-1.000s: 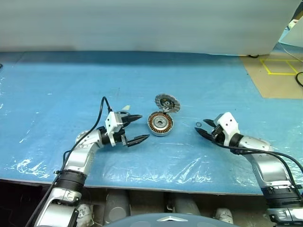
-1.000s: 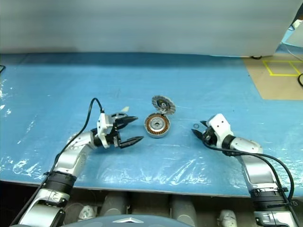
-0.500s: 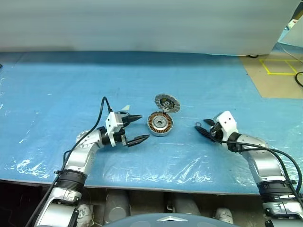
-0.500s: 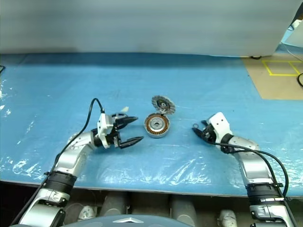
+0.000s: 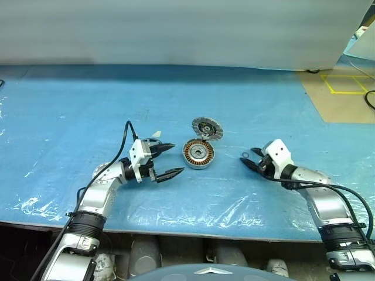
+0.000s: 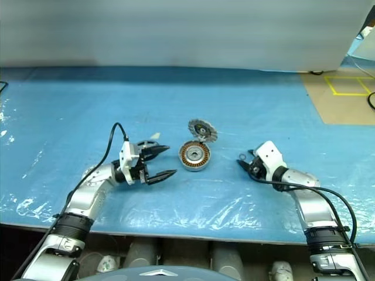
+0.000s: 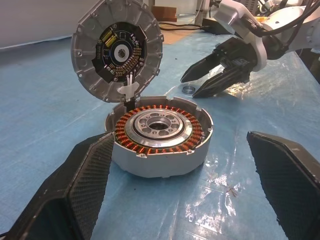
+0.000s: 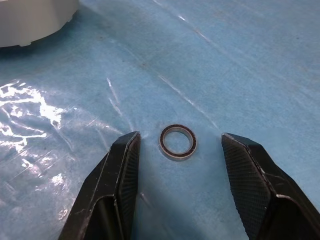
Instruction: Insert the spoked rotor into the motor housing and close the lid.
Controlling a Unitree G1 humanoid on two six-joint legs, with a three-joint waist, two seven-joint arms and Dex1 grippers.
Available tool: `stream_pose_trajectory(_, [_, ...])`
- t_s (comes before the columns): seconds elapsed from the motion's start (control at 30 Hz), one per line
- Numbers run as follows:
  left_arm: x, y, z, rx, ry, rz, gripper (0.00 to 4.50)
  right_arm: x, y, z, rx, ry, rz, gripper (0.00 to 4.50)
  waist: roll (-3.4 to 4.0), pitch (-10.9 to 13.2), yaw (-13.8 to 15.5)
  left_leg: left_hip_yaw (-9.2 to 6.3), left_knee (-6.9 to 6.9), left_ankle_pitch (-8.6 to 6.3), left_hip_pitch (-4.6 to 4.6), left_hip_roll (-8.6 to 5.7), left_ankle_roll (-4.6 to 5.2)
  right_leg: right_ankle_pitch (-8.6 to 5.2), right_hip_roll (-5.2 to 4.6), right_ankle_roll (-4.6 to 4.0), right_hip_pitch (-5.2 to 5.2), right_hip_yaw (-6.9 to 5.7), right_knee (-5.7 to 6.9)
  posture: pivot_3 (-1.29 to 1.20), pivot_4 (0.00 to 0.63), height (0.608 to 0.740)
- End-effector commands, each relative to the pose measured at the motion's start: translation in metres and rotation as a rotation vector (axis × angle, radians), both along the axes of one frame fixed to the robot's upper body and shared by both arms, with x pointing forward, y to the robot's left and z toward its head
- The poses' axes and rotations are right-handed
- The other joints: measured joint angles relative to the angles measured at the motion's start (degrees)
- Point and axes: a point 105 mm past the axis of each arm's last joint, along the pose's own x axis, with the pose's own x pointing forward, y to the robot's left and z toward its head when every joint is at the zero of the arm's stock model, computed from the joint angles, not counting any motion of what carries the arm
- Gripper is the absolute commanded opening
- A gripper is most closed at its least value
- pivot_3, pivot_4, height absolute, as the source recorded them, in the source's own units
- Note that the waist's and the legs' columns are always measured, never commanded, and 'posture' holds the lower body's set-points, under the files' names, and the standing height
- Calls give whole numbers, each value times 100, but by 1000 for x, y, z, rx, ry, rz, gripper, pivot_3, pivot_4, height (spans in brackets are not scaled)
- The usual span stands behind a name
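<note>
I take the motor housing [image 7: 159, 137] as my landmark: it sits on the blue table cover [image 5: 70, 117], copper windings showing around a pale centre. Its lid [image 7: 117, 50], the circuit board on its inner face showing, stands propped upright at the housing's far edge, joined to it by thin wires. My left gripper [image 5: 166, 160] hovers just beside the housing on its left, fingers spread wide and empty. My right gripper [image 5: 248, 159] is to the housing's right, fingers parted around a small metal ring [image 8: 178, 142] lying flat on the cover, not yet pinching it. I cannot pick out a spoked rotor apart from these parts.

My worries: the ring is thin and flat, so my fingertips could skate over it or flick it away on the slick plastic. A nudge to the housing could topple the propped lid or strain its wires.
</note>
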Motion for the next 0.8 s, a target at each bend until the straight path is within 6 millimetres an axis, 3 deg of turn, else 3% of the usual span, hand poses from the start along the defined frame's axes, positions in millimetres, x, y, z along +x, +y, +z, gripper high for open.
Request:
stream_pose_trajectory(0.03, [0,-1,9,2,-48,-15,4500,-11,3,-15,-2,76,25,2674,0,0,-3,0,-5,0,0,0,0,0,0,0,0,-1,-4,0,150,740])
stream_pose_trajectory(0.37, [0,0,10,3,-50,-7,4500,-8,0,-16,-6,86,5,2674,0,-1,-6,0,-16,0,2,0,0,0,1,0,4,-4,-17,0,150,740])
stream_pose_trajectory(0.57, [0,1,10,5,-53,0,4500,-9,-5,-19,-39,95,3,756,-1,-2,0,0,-16,0,11,0,0,0,-1,0,14,-4,-18,0,150,740])
stream_pose_trajectory(0.8, [0,1,10,5,-53,-3,4500,-6,0,-11,-19,65,13,646,-1,-2,1,0,-17,0,10,-1,0,1,-3,0,17,-4,-27,0,150,740])
